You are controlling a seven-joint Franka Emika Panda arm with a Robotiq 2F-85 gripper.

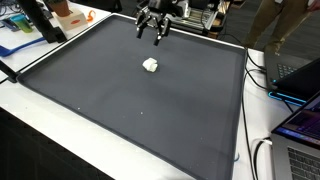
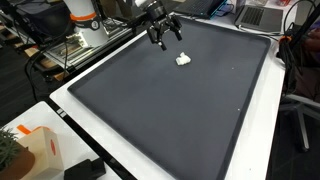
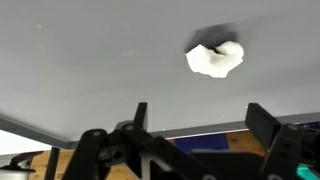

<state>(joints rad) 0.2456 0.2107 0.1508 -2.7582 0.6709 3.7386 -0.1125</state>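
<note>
A small white crumpled lump (image 1: 151, 65) lies on the dark grey mat (image 1: 120, 100); both exterior views show it (image 2: 184, 59), and the wrist view has it at upper right (image 3: 215, 59). My gripper (image 1: 155, 31) hangs above the mat near its far edge, a short way beyond the lump and apart from it, seen too in an exterior view (image 2: 165, 35). Its jaws are open and nothing is between them in the wrist view (image 3: 200, 120).
The mat has a raised dark border (image 1: 243, 110). A laptop (image 1: 300, 125) and cables sit beside it. An orange and white object (image 1: 70, 14) and blue items stand at a far corner. A box (image 2: 45, 150) sits near one mat corner.
</note>
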